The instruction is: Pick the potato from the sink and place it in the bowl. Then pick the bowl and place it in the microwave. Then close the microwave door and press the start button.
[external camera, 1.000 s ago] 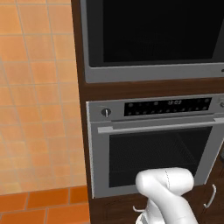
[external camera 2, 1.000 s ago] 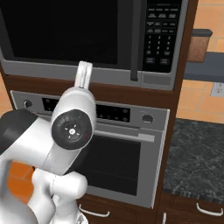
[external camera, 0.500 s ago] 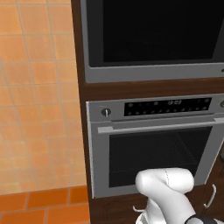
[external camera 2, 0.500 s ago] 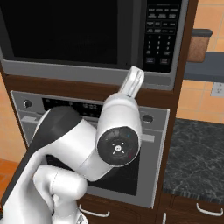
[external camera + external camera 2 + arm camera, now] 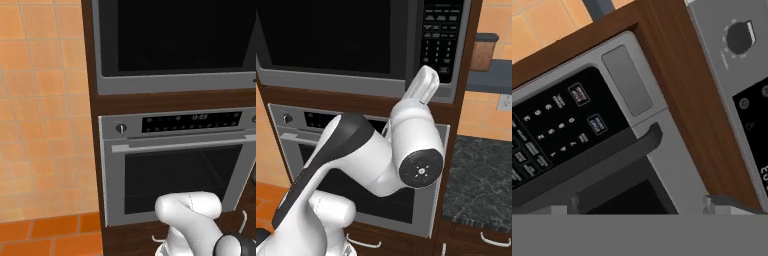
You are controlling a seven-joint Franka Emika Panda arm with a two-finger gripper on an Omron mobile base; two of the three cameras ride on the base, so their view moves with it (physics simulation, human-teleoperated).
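Item: microwave (image 5: 356, 45), built into dark wood above the silver oven (image 5: 180, 165). Its door (image 5: 185, 35) is sitting shut, black glass flush with the grey frame.

Item: keypad (image 5: 547, 130), lying directly ahead of the hand camera, tilted by the hand's roll, with the door handle (image 5: 617, 150) running alongside it.

Item: claw, fingers standing spread wide and holding nothing; only their tips are showing at the hand view's lower edge.

Judgement: start-button press is coming; nothing is standing between claw and keypad.

Surroundings: dark stone tabletop (image 5: 476, 190) lying to the right.
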